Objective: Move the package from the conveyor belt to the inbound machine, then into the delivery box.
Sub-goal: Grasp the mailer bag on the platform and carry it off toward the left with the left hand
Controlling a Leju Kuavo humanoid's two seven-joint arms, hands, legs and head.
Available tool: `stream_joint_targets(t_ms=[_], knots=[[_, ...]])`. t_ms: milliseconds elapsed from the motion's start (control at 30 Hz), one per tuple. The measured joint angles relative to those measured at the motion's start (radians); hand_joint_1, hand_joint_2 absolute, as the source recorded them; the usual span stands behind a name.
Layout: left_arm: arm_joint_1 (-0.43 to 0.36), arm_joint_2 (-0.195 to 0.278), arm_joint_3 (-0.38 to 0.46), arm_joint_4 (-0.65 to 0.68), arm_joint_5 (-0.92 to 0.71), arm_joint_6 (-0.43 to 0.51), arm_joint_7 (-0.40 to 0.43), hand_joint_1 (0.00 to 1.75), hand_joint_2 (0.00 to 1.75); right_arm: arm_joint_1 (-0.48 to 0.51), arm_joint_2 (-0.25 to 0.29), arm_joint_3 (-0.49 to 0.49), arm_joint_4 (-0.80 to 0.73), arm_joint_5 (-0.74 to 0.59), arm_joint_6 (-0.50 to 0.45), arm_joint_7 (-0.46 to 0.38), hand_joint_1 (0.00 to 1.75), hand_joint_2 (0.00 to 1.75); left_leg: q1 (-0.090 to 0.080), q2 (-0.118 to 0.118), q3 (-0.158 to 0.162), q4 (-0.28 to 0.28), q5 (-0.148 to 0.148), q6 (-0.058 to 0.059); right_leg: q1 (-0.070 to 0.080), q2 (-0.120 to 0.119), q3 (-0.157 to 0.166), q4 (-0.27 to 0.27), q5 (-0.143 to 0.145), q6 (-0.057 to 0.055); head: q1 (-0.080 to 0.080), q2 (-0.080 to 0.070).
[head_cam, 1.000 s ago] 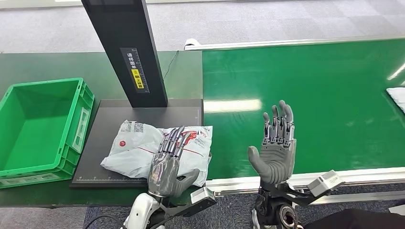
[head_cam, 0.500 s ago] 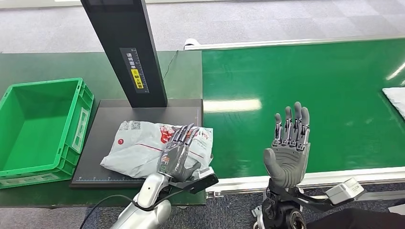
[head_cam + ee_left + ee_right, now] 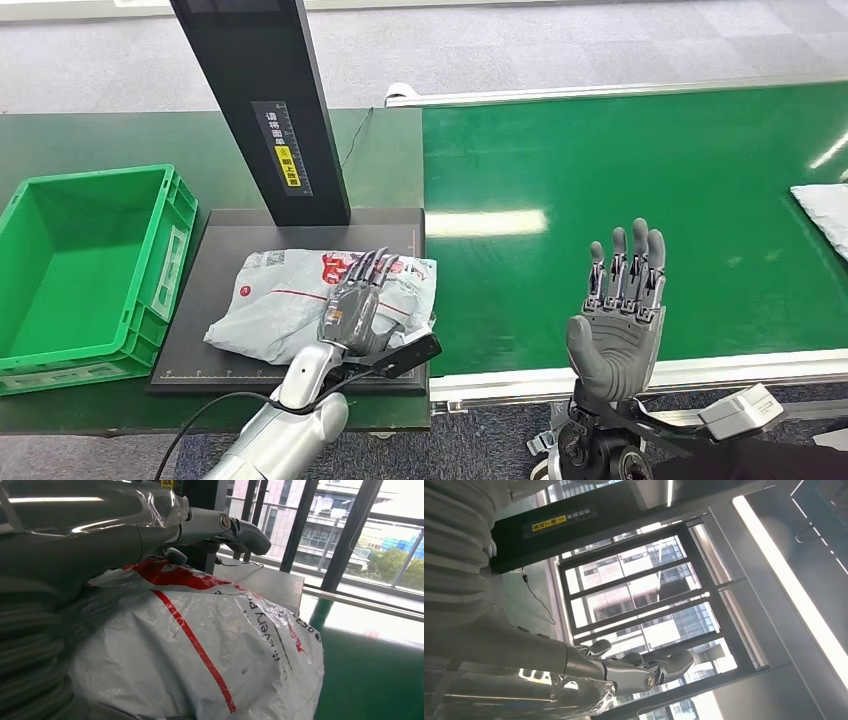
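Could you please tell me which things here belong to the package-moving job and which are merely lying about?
Belongs to the job:
- package on the inbound machine, under the left hand
- conveyor belt
- green delivery box

Just lying about:
- another parcel at the belt's far right edge
- right hand, raised, holding nothing

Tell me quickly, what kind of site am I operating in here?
Likely a parcel sorting or logistics station: a wide green conveyor belt, a black inbound scanning machine with a printed courier package on its platform, and a green delivery box beside it.
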Motion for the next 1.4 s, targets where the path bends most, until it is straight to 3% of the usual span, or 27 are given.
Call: stream_joint_targets(t_ms=[33,167,200,1033,1233,1400], knots=[[-0.001,0.000,0.001,0.002,0.000,0.000,0.000,0.03,1.75,0.001,0.000,-0.001,-0.001,0.000,0.000,0.000,0.00,1.75,0.000,0.000,0.000,0.000,0.000,0.000,0.000,0.000,0.000,0.000,0.000,0.000,0.000,0.000],[-0.003,0.000,0.003,0.009,-0.002,-0.003,0.000,1.63,1.75,0.002,0.000,-0.002,-0.004,-0.001,0.000,0.000,0.00,1.75,0.000,0.000,0.001,0.000,0.000,0.000,0.000,0.000,0.001,0.000,0.000,0.000,0.000,0.000],[-0.003,0.001,0.004,0.011,-0.004,-0.004,0.000,1.71,1.75,0.002,0.000,-0.002,-0.004,-0.002,0.000,0.000,0.00,1.75,0.000,0.000,0.001,0.000,0.000,0.000,0.000,0.000,0.002,0.000,0.000,0.000,0.000,0.000],[-0.002,0.016,0.050,0.002,-0.017,0.024,-0.025,1.75,1.75,0.002,0.000,-0.003,-0.003,-0.014,0.007,0.000,0.00,1.75,0.000,0.000,0.002,0.000,0.000,0.000,0.000,0.000,0.002,0.000,0.000,0.000,0.000,0.000],[0.072,0.023,0.115,-0.126,0.157,0.199,-0.225,1.75,1.75,0.002,-0.001,0.001,0.005,-0.014,-0.006,-0.001,0.00,1.75,0.000,0.001,0.001,0.000,0.000,0.000,0.000,0.001,0.000,0.000,0.000,0.000,0.000,0.000],[0.161,0.029,0.217,-0.386,0.320,0.223,-0.456,1.75,1.75,0.002,-0.002,0.008,0.016,-0.018,-0.023,-0.007,0.00,1.75,0.000,0.001,-0.002,0.000,0.000,0.000,0.000,0.001,-0.003,0.000,0.000,0.000,0.000,0.000]])
